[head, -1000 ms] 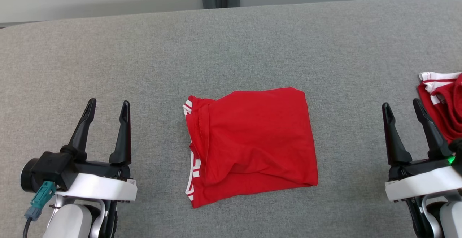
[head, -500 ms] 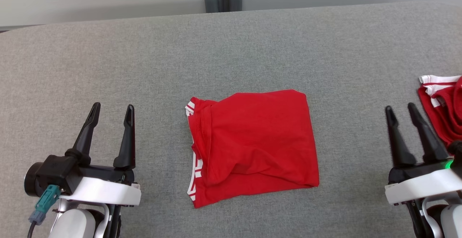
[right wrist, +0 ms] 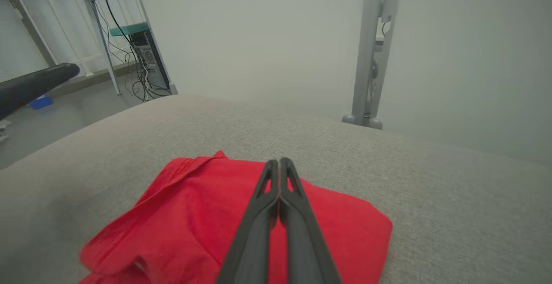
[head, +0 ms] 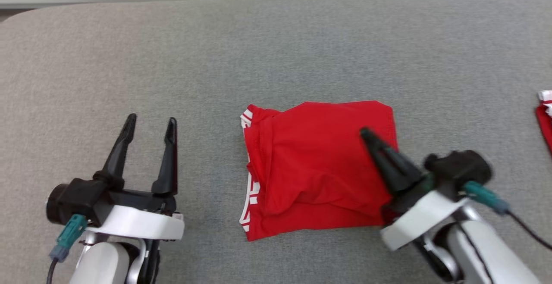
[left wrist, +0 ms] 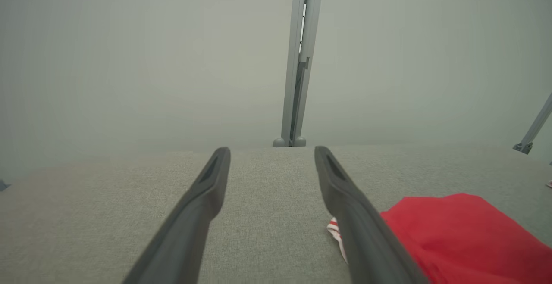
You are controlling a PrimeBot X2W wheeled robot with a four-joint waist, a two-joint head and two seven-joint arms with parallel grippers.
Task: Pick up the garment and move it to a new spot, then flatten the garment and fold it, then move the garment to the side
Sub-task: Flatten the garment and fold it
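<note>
The folded red garment lies mid-way across the grey surface. The right gripper is over its right part, fingers pressed together. The left gripper sits off to the left, spread wide.

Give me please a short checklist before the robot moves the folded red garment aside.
1. Red garment folded: ok, a compact rectangle on the grey table.
2. Right hand shut: ok, fingers together over the garment's right part.
3. Cloth gripped by right hand: not ok, none between its fingers.
4. Right fingertips touching the cloth: no, they are above it.
5. Left hand clear: ok, open, left of the garment, apart.
6. Second red-and-white garment apart: ok, at far right.
</note>
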